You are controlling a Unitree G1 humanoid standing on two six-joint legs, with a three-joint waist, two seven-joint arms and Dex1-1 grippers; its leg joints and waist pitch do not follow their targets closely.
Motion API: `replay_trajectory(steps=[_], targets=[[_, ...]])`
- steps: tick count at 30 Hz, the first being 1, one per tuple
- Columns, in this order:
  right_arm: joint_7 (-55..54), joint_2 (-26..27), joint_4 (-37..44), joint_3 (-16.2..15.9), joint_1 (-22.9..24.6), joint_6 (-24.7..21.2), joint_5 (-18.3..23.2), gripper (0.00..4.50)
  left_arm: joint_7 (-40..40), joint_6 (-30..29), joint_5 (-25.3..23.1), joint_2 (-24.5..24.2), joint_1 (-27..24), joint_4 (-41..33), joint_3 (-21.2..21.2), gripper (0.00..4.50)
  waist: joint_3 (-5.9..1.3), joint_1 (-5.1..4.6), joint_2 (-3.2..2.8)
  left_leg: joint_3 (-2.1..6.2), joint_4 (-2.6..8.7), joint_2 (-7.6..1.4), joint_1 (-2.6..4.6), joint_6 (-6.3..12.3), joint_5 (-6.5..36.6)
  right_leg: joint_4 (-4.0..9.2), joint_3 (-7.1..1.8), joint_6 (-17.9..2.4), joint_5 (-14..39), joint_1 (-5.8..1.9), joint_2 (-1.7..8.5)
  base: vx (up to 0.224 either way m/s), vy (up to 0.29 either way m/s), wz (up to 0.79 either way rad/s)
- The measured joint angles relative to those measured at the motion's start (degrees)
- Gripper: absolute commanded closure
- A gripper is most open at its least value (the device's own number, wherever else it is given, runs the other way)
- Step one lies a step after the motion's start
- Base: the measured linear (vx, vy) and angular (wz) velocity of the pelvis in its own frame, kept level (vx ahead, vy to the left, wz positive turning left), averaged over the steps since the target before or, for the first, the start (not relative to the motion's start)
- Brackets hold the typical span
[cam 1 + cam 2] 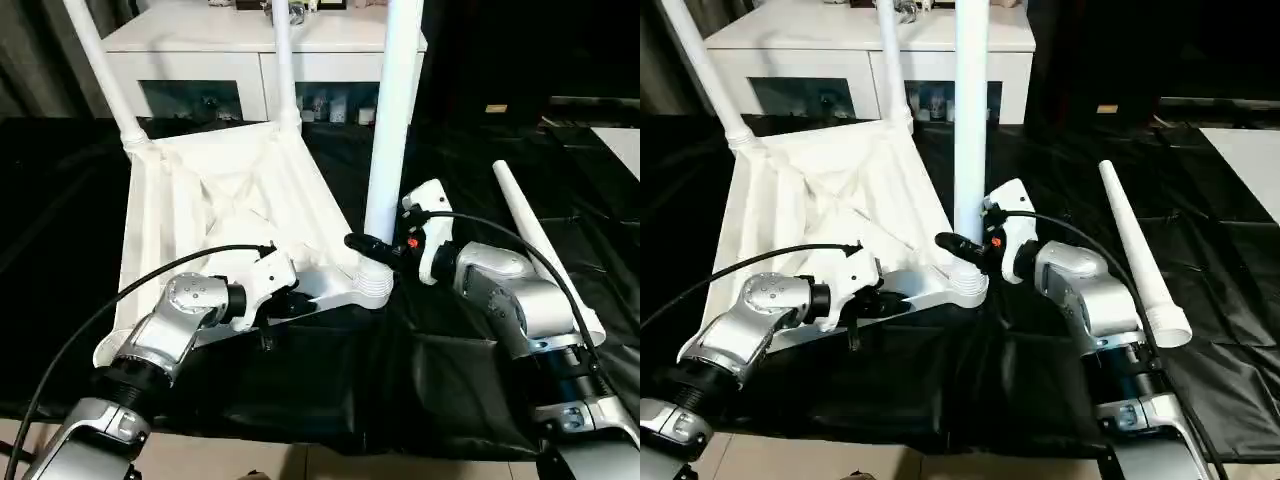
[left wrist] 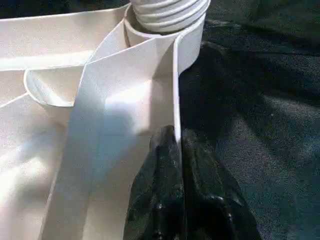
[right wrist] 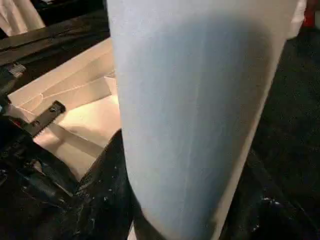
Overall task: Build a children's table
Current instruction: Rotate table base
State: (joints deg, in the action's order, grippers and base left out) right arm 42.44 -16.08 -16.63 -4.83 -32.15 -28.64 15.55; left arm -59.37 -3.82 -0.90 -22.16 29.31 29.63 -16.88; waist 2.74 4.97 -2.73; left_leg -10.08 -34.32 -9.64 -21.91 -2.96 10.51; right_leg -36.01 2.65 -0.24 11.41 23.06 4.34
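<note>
While it lies ribbed side up, the tabletop [image 1: 215,190] carries three upright legs [image 1: 392,120].

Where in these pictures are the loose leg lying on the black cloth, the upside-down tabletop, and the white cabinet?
loose leg [image 1: 1137,265], right eye view, middle of its tapered shaft.
tabletop [image 1: 215,190], left eye view, ribbed underside near the centre.
white cabinet [image 1: 200,42], left eye view, its flat top.

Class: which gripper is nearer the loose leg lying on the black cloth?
Right. The right gripper clasps the upright leg beside the loose leg; the left gripper pinches the tabletop rim, farther off.
</note>
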Motion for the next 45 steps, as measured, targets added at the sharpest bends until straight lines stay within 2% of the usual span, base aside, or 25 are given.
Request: replay_trajectory(steps=[9,15,22,26,28,31,36,41,45], targets=[[0.7,1.7,-5.7,0.9,-1.8,2.0,0.4,2.66,-1.6,-1.3,1.0,-0.9,-0.2,-0.9,0.1,4.5,-0.02,-0.19,0.04,0.0,0.0,-0.02,0.0,0.0,0.0,0.09,-0.01,0.0,0.0,0.01,-0.03,0.0,0.0,0.0],[-0.2,4.0,-8.7,3.8,-1.4,4.5,1.6,2.66,-1.4,-1.4,1.0,-0.9,-0.3,-0.9,0.2,4.5,-0.06,-0.24,0.22,0.0,0.0,-0.03,0.03,0.0,0.0,0.09,0.0,0.0,0.0,0.0,-0.03,0.0,0.0,0.0],[-3.2,6.5,-6.5,8.0,4.0,8.1,5.1,2.66,-0.8,-1.3,0.9,-0.3,-0.3,-0.8,0.2,4.5,-0.16,0.09,0.05,-0.01,0.02,-0.03,0.05,0.0,0.0,0.17,0.0,0.0,0.0,-0.04,-0.03,0.0,0.0,0.0],[-3.7,7.0,-4.1,8.3,6.3,10.0,5.1,2.66,-0.4,-0.8,0.8,0.0,-0.2,-0.3,0.2,4.5,-0.2,0.14,-0.07,-0.02,0.02,-0.02,0.06,-0.01,0.0,0.19,-0.01,0.0,0.0,-0.06,-0.03,0.0,0.0,0.0],[-4.5,7.2,-2.2,8.1,8.2,11.7,4.6,2.66,-0.2,-0.5,0.8,0.2,0.0,0.2,0.2,4.5,-0.24,0.16,-0.2,-0.02,0.03,-0.02,0.06,-0.01,0.0,0.19,-0.01,0.0,0.0,-0.07,-0.02,0.0,0.0,0.0],[-5.7,7.1,1.9,6.2,11.5,14.8,2.5,2.66,0.0,-0.3,0.8,0.4,0.0,0.6,0.2,4.5,-0.26,0.17,-0.45,-0.02,0.04,-0.02,0.06,-0.01,0.0,0.19,-0.02,0.1,0.0,-0.07,-0.02,0.0,0.0,0.0],[-8.1,6.2,6.2,2.7,14.2,18.1,-2.5,2.66,0.3,0.1,0.7,0.7,0.0,0.8,0.2,4.5,-0.28,0.18,-0.61,-0.01,0.09,-0.02,0.05,-0.01,0.0,0.23,-0.01,0.1,0.1,-0.07,-0.02,0.0,0.0,0.0],[-9.1,5.3,8.7,0.1,14.8,17.2,-5.2,2.66,0.2,0.1,0.8,0.5,0.0,1.0,0.2,4.5,-0.36,0.13,-0.73,-0.01,0.12,-0.01,0.04,-0.01,0.0,0.28,-0.01,0.1,0.1,-0.08,-0.02,0.0,0.0,0.0],[-8.4,4.5,8.5,-0.9,12.7,13.8,-5.3,2.66,-0.1,0.0,0.8,0.0,0.0,1.0,0.2,4.5,-0.36,-0.05,-0.72,-0.01,0.13,-0.01,0.05,-0.01,0.0,0.29,-0.02,0.2,0.1,-0.06,-0.02,0.0,0.0,0.0]])
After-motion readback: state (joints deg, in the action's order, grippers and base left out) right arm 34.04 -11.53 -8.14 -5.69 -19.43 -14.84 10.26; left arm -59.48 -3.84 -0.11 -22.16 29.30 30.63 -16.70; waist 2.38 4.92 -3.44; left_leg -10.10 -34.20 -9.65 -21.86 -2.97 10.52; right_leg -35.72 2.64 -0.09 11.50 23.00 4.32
